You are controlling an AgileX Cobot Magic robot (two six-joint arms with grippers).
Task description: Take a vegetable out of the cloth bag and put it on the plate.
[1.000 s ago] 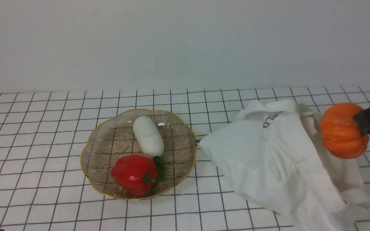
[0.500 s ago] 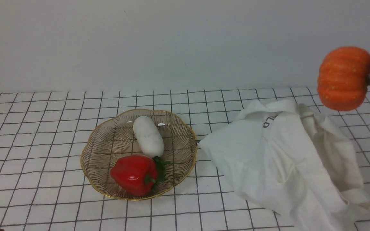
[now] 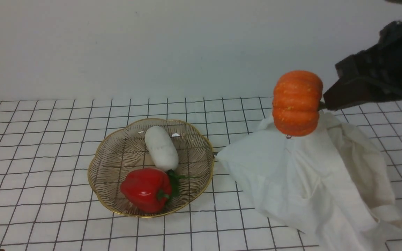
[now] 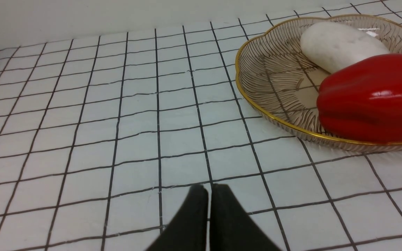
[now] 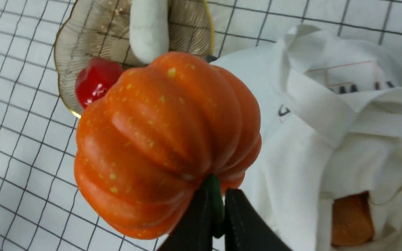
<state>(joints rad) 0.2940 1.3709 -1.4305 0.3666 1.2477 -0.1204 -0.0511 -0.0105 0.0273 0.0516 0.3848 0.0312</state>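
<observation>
My right gripper (image 3: pixel 323 104) is shut on the green stem of the orange ribbed pumpkin (image 3: pixel 297 103) and holds it in the air above the white cloth bag (image 3: pixel 309 174). In the right wrist view the pumpkin (image 5: pixel 166 139) fills the middle, its stem pinched at my right gripper (image 5: pixel 216 205), with the bag (image 5: pixel 326 139) below. The brownish glass plate (image 3: pixel 117 146) with a gold rim lies left of the bag. My left gripper (image 4: pixel 208 190) is shut and empty, low over the table left of the plate (image 4: pixel 274 87).
A red bell pepper (image 3: pixel 147 189) and a white oblong vegetable (image 3: pixel 161 148) lie in the plate. Something orange (image 5: pixel 352 219) shows inside the bag's opening. A white wall runs along the back of the gridded tablecloth (image 3: pixel 47 157).
My right gripper lifted the pumpkin up from the bag, then carried it left. It now hangs over the bag's far side, nearer the plate. The left gripper has stayed shut and still.
</observation>
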